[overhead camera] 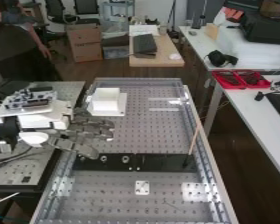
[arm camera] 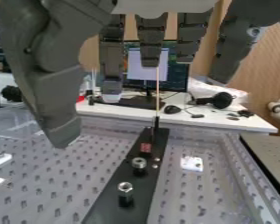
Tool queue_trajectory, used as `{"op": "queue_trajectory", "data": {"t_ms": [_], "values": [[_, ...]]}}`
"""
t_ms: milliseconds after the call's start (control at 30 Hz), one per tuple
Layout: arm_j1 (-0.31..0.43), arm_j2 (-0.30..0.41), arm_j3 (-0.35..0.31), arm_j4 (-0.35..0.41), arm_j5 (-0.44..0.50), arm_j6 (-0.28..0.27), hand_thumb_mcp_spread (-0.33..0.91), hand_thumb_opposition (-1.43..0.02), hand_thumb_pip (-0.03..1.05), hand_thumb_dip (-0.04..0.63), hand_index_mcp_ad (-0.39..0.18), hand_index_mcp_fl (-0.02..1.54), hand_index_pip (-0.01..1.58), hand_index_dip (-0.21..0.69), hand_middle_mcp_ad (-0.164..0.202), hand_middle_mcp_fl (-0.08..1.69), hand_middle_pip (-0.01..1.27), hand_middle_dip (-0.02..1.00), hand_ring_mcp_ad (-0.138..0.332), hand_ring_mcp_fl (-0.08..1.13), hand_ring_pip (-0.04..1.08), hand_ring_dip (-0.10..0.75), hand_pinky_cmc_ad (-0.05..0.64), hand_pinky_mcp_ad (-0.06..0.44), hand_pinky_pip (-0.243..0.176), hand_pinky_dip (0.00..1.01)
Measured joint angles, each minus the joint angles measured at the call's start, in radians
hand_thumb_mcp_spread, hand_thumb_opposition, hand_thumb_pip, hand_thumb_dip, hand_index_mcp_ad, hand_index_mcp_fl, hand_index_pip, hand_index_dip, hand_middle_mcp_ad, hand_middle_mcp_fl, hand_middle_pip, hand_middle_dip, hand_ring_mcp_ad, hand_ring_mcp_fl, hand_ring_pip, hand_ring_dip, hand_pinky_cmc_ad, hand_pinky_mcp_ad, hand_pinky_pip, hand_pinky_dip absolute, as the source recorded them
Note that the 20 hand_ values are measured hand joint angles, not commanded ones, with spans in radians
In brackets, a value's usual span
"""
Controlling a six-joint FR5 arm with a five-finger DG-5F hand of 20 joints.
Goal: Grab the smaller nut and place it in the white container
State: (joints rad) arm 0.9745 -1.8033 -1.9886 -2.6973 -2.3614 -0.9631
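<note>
In the high view the hand (overhead camera: 76,141) is over the left side of the bench, its fingers extended and the lowest fingertips near the left end of the black bar (overhead camera: 160,162). The larger nut (overhead camera: 104,158) and the bearing (overhead camera: 125,159) stand on that bar, right of those fingertips. The white container (overhead camera: 106,99) sits farther back on a white plate. From the wrist, the hand (arm camera: 51,70) is open, nothing between thumb and fingers. Beyond it are the larger nut (arm camera: 125,188) and the bearing (arm camera: 139,163), both upright. Whether anything stands under the fingertips, I cannot tell.
A thin upright rod (overhead camera: 193,140) rises from the bar's right end. Metal rails edge the perforated bench (overhead camera: 144,135). A small white plate (overhead camera: 142,187) lies in front of the bar. Red trays (overhead camera: 240,79) stand on the side table.
</note>
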Motion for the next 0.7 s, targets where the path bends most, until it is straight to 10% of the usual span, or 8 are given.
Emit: {"op": "queue_trajectory", "data": {"t_ms": [700], "values": [[0.0,-0.09,0.01,0.111,-0.027,-0.009,0.42,-0.84,0.62,0.194,-0.162,0.02,1.28,0.028,0.066,0.03,0.13,0.22,0.145,0.0,0.09,0.089,0.431,0.311,-0.105,0.36]]}}
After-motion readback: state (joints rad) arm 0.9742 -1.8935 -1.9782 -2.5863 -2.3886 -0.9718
